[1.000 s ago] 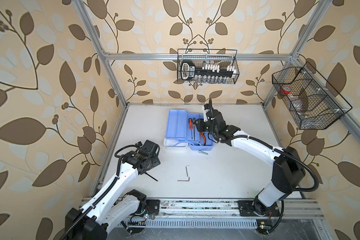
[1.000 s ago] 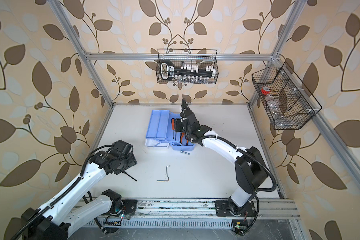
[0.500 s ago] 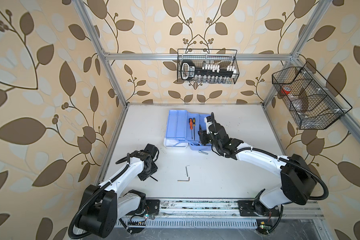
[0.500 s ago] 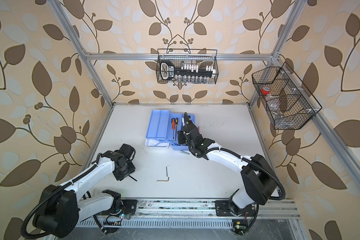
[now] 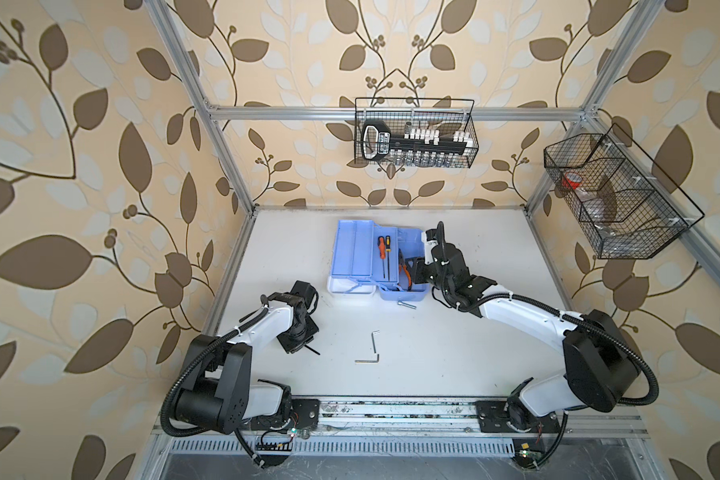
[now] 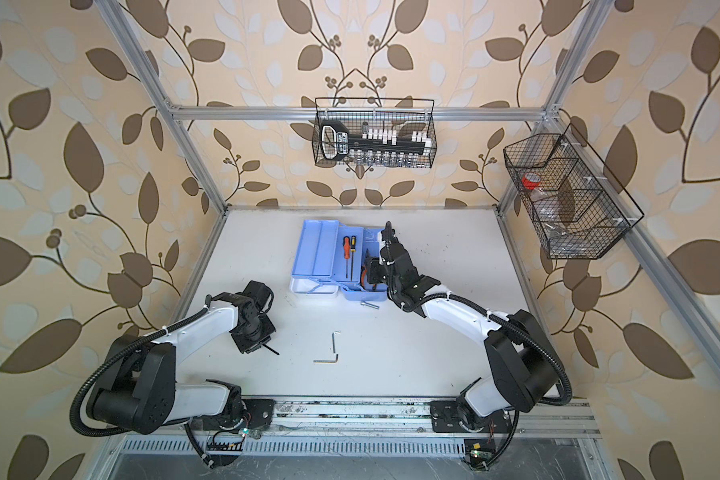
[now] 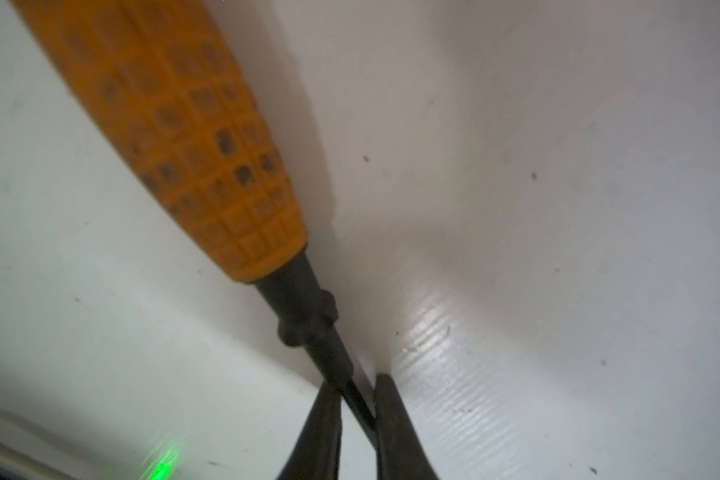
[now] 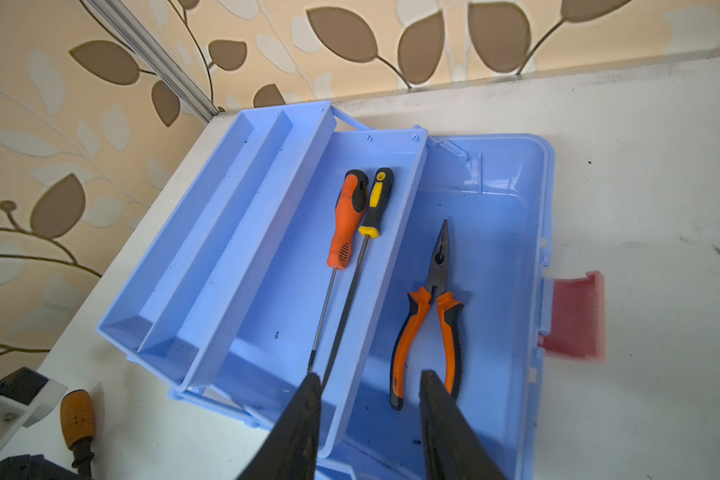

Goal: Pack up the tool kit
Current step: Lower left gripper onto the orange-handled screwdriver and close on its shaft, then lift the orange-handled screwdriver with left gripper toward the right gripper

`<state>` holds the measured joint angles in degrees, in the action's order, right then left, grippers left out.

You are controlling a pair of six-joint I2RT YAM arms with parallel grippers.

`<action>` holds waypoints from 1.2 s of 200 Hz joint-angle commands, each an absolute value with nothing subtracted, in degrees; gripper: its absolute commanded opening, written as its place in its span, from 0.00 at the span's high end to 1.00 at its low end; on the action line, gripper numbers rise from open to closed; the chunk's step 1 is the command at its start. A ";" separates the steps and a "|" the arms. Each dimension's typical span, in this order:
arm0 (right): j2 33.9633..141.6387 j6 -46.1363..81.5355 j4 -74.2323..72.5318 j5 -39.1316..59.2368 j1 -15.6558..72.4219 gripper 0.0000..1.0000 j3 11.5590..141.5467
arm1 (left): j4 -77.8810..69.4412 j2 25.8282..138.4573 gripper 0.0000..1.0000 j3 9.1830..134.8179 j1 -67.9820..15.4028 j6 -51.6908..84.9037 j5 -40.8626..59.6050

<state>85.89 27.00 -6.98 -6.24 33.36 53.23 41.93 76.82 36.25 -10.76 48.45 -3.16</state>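
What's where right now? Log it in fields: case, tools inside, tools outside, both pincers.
case: open, tiers spread
middle tray: orange screwdriver, yellow screwdriver
base: pliers
loose on table: hex keys, bolt
left pincer: shut on third screwdriver, at its shaft
right pincer: open, empty, over case

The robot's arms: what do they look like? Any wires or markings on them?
Both the left arm and the right arm have smooth white shells between chunky black joints. A black ribbed cable hose loops along each, tied with small white straps. The left gripper and the right gripper each carry two slim, black, tapering fingers. No readable markings show.
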 commanded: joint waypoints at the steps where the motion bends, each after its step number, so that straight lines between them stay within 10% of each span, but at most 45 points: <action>1: 86.34 28.14 -8.57 -3.57 32.73 0.60 52.52 | 40.08 80.70 0.97 36.17 -10.20 46.36 -2.03; 108: 90.73 27.38 0.13 -9.10 38.23 0.53 60.00 | 42.79 63.76 1.00 40.56 -12.41 38.67 6.29; 173: 95.31 33.95 -2.91 8.29 40.72 0.29 68.79 | 39.16 54.11 1.00 48.04 -22.29 32.60 17.55; 240: 102.63 39.10 -5.41 17.92 43.62 0.29 76.90 | 36.74 49.62 1.00 47.74 -25.40 31.99 22.82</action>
